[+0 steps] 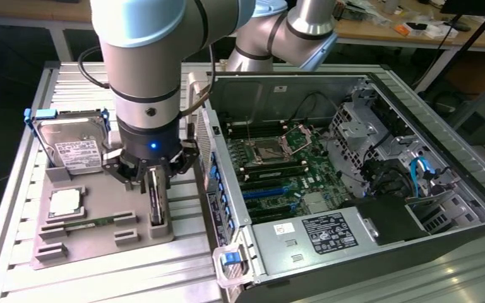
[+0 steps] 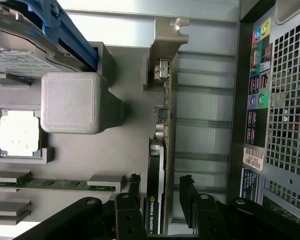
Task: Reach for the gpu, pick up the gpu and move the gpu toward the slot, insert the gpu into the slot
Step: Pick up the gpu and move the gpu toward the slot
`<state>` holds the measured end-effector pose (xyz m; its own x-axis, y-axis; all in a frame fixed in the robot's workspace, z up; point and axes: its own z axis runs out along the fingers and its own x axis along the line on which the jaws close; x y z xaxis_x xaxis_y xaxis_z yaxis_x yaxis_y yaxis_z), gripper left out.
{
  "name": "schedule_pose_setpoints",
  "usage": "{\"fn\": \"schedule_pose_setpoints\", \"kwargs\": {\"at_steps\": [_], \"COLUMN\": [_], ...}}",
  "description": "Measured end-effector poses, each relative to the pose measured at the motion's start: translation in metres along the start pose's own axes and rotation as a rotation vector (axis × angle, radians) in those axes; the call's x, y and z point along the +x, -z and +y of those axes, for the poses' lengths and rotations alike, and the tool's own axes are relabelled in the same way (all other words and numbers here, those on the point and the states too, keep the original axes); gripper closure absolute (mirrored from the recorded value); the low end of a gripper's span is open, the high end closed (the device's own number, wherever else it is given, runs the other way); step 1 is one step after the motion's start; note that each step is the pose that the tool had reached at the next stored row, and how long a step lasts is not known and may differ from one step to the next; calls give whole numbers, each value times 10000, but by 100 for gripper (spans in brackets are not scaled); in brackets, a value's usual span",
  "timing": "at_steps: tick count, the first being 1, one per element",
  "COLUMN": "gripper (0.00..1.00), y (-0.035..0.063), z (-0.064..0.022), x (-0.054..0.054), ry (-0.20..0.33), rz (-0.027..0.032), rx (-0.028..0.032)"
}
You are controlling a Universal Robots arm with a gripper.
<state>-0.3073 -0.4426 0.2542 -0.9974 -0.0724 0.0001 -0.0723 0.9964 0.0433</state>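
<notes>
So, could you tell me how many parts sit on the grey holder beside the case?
4: hard drive at the far end, processor in the middle, memory stick nearest the camera, gpu upright on the case side between the fingers of the open gripper. The arm may hide others.

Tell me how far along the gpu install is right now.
Done: the reach looks complete, with the gripper down over the gpu, which stands on edge in the grey holder. In hand: the grasp, with the jaws open on either side of the card, not yet closed. Left: the pick-up, the move and the insertion; the blue slot looks empty.
</notes>
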Motion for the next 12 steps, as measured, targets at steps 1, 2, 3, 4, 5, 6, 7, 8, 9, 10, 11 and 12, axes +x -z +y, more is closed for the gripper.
{"fn": "schedule_pose_setpoints", "kwargs": {"at_steps": [1,2,3,4,5,6,7,8,9,10,11,12], "gripper": [55,55,55,55,55,55,55,55,55,55,55,64], "y": [-11,-20,-27,-33,-40,-42,-42,-42,-45,-47,-53,-60], "z": [-1,-1,-2,-2,-2,-2,-2,-2,-2,-2,-2,-2], "x": [0,0,0,0,0,0,0,0,0,0,0,0], "ry": [0,1,1,1,1,0,0,0,1,1,1,1], "rz": [0,-1,-2,-2,-3,-1,0,1,-3,-3,-4,-5], "rx": [-6,-15,-25,-34,-41,-41,-41,-41,-44,-49,-65,-86]}}
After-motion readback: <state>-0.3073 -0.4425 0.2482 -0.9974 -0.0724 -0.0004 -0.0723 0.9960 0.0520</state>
